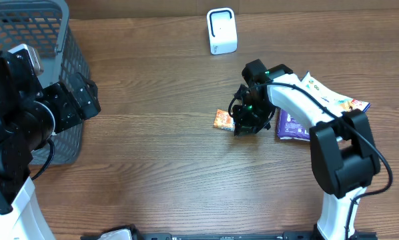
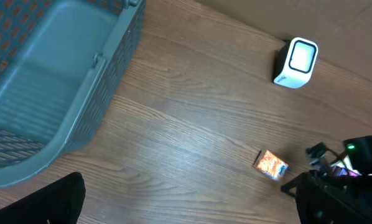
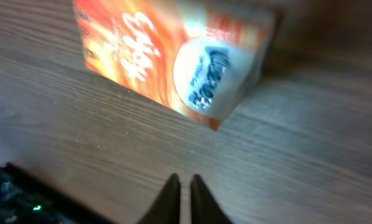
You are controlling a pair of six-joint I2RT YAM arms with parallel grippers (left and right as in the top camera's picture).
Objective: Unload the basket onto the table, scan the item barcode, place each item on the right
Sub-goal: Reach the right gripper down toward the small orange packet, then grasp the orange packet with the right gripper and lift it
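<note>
Here the orange box (image 3: 173, 56) is blurred, top cropped.

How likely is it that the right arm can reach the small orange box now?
Probably yes: the right gripper sits just short of the orange box, with only bare table between. Its jaws are shut, so it would need to open first.
</note>
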